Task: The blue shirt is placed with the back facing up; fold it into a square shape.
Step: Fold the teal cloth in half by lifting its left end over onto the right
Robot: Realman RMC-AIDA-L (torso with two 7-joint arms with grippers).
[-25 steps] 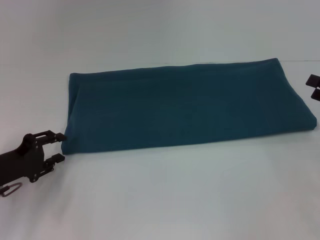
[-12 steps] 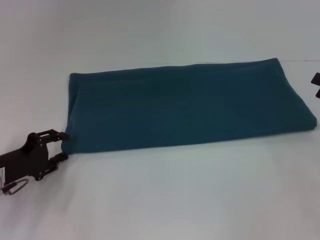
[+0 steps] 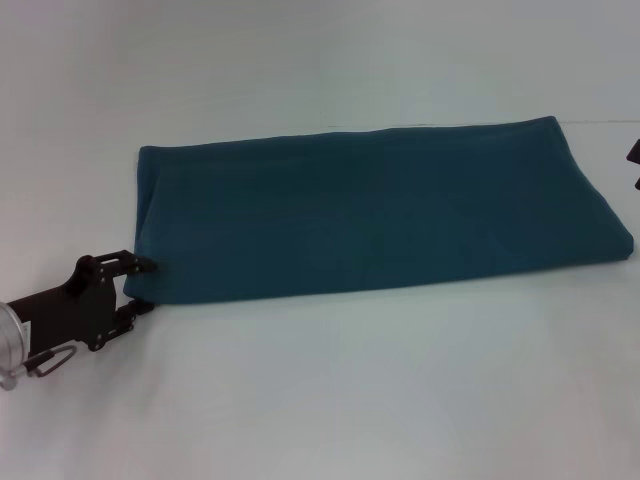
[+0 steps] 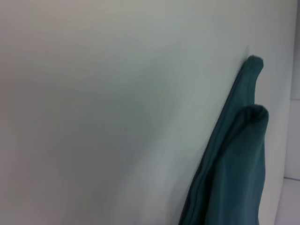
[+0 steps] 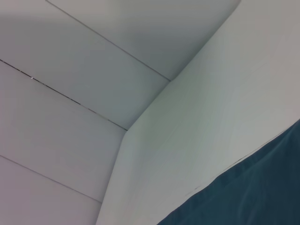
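Blue shirt (image 3: 375,210) lay folded into a long band across the white worktop (image 3: 350,400) in the head view. The left gripper (image 3: 141,286) sat at the shirt's near left corner, its 2 fingers (image 3: 140,266) spread apart around the cloth edge. The right gripper (image 3: 634,160) barely showed at the right border; its fingers' state could not be told.

In the left wrist view, the shirt (image 4: 234,173) showed stacked layers edge-on.

In the right wrist view, the shirt (image 5: 253,192) filled one corner on the worktop (image 5: 220,108).
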